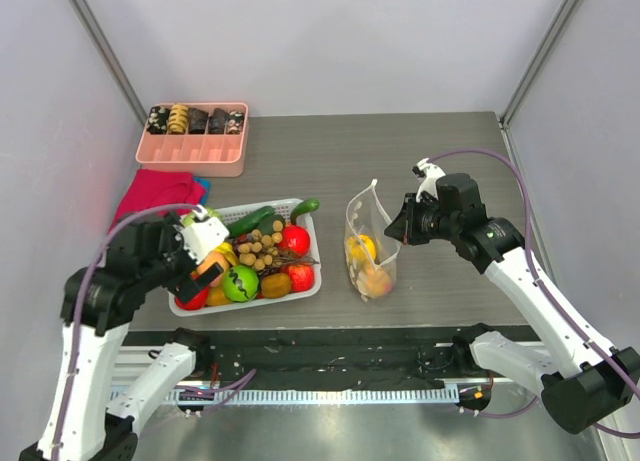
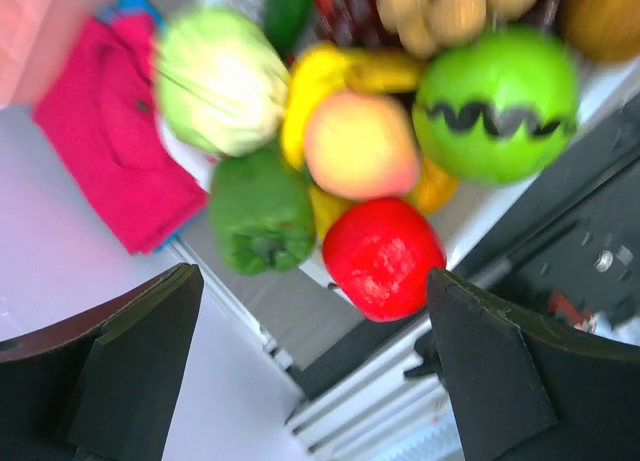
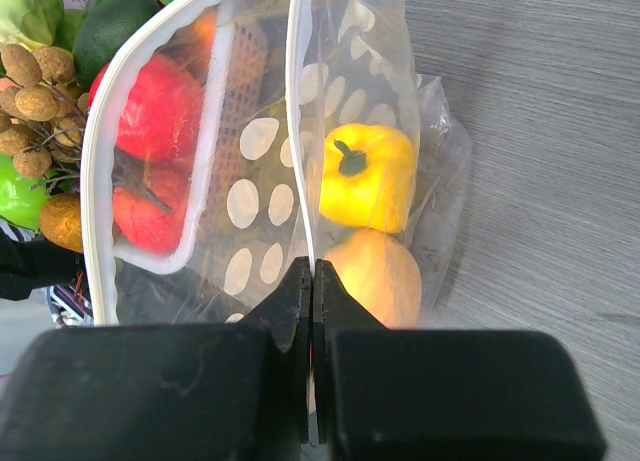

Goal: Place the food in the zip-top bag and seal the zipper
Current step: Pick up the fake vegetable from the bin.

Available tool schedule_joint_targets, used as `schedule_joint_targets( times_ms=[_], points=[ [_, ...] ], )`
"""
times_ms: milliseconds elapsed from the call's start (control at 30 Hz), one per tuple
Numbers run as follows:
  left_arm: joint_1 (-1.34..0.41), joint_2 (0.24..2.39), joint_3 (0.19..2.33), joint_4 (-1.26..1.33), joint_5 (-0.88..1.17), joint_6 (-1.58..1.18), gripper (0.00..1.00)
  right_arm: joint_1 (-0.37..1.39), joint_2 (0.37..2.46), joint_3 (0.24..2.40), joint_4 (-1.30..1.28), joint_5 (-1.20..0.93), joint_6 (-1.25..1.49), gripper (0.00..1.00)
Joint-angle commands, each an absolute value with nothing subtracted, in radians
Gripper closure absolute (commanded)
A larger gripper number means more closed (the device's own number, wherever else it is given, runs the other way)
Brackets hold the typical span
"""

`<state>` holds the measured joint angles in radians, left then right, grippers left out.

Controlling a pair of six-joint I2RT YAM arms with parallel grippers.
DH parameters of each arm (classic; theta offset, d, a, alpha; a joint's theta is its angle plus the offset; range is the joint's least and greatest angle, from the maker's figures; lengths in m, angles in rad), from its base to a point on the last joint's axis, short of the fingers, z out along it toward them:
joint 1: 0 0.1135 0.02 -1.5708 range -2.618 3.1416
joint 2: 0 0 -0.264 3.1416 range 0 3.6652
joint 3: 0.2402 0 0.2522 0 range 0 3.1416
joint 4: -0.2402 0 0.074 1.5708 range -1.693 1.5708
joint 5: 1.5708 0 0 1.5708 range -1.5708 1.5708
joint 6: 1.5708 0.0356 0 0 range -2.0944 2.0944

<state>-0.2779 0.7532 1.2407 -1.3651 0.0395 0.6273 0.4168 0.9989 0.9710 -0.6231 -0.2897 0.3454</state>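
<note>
The right gripper [image 3: 312, 273] is clamped on the mouth edge of the dotted bag [image 1: 365, 216], which stands open at 3 o'clock from the basket [image 1: 300, 287] and holds a yellow pepper [image 3: 367, 176]. The left gripper [image 2: 312, 281], jaws wide apart, hovers over the basket's 8 o'clock corner.

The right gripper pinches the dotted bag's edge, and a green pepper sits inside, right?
Nearly: the pepper inside the bag is yellow, as the right wrist view shows. The right gripper does pinch the bag's edge.
</note>
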Motion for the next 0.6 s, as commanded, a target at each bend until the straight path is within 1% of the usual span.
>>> schedule_joint_targets(
  times_ms=[0, 33, 100, 200, 400, 567],
  points=[
    [-0.273, 0.771, 1.358, -1.579, 0.028, 0.430, 0.00, 0.417, 0.983, 0.991, -0.612, -0.288, 0.341, 0.99],
    [-0.273, 0.790, 1.361, -1.575, 0.006, 0.346, 0.00, 0.419, 0.985, 0.994, -0.611, -0.290, 0.341, 0.99],
    [-0.273, 0.833, 1.379, -1.569, -0.092, 0.270, 0.00, 0.419, 0.988, 0.999, -0.612, -0.288, 0.341, 0.99],
    [-0.273, 0.903, 1.419, -1.569, -0.104, 0.137, 0.00, 0.419, 0.986, 1.002, -0.612, -0.287, 0.342, 0.99],
    [-0.161, 1.014, 1.439, -1.565, -0.078, 0.133, 0.00, 0.417, 0.980, 0.996, -0.615, -0.284, 0.344, 0.99],
    [-0.057, 1.116, 1.433, -1.594, -0.006, 0.169, 0.00, 0.417, 0.979, 0.994, -0.615, -0.284, 0.345, 0.99]
  ],
)
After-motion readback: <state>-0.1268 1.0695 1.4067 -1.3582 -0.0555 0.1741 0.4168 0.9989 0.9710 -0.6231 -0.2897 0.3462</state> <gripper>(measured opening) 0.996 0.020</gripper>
